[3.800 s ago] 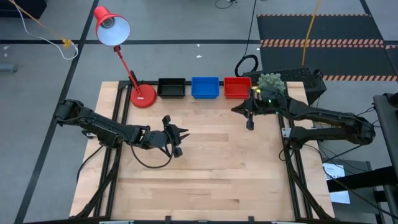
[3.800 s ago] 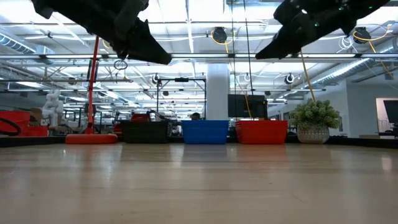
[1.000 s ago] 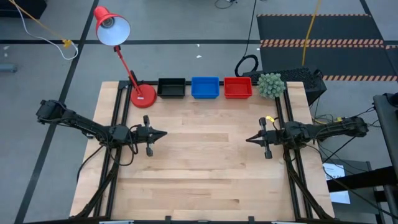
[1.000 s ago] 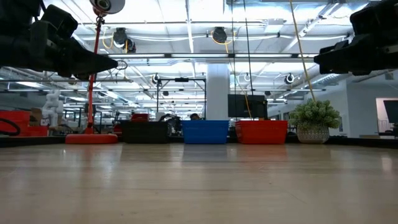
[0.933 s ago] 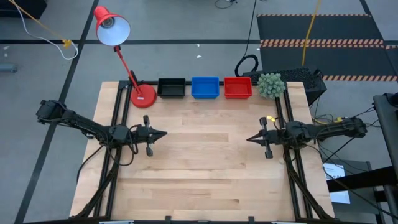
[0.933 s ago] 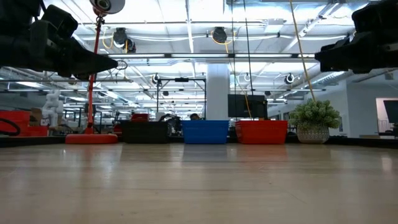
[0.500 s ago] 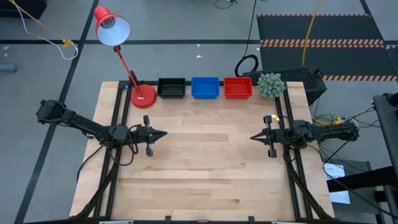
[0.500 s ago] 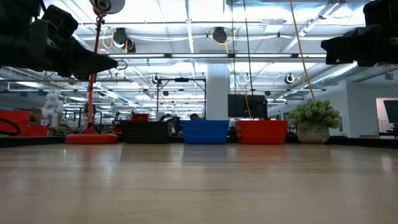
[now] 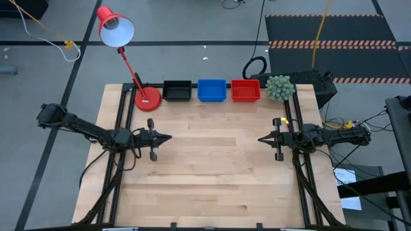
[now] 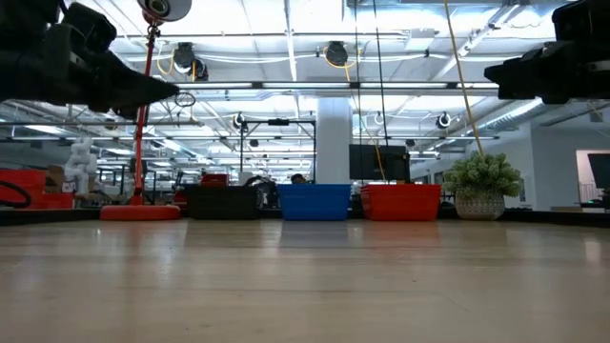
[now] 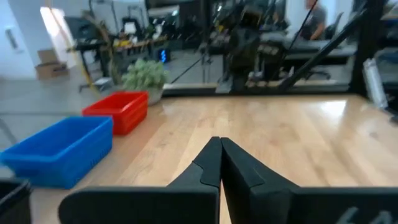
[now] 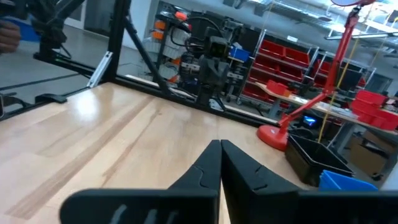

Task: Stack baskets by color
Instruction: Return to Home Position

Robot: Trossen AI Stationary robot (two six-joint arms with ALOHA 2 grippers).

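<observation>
Three baskets stand in a row along the far edge of the table [image 9: 212, 173]: the black basket [image 9: 177, 90] on the left, the blue basket [image 9: 212, 90] in the middle and the red basket [image 9: 245, 90] on the right, side by side and very close together. From above each colour shows as a single rectangle, so how many are nested in each spot cannot be told. The lamp base [image 9: 148, 99] sits just left of the black basket, and a plant [image 9: 279, 88] just right of the red one. The low view gives the same order, black [image 10: 221, 201], blue [image 10: 314, 201], red [image 10: 400, 201], all resting flat on the wood. The left gripper [image 9: 168, 137] hangs over the left side of the table, pointing towards the centre, well apart from the baskets and holding nothing; its wrist view shows the two fingers [image 11: 239, 163] pressed together into a point, with the blue basket [image 11: 59, 151] and red basket [image 11: 118, 111] off to one side. The right gripper [image 9: 260, 139] hangs over the right side, facing the left one across bare wood; its fingers [image 12: 239, 163] are likewise closed together and empty. In the low view both grippers sit high above the tabletop, left [image 10: 152, 90] and right [image 10: 496, 74].
</observation>
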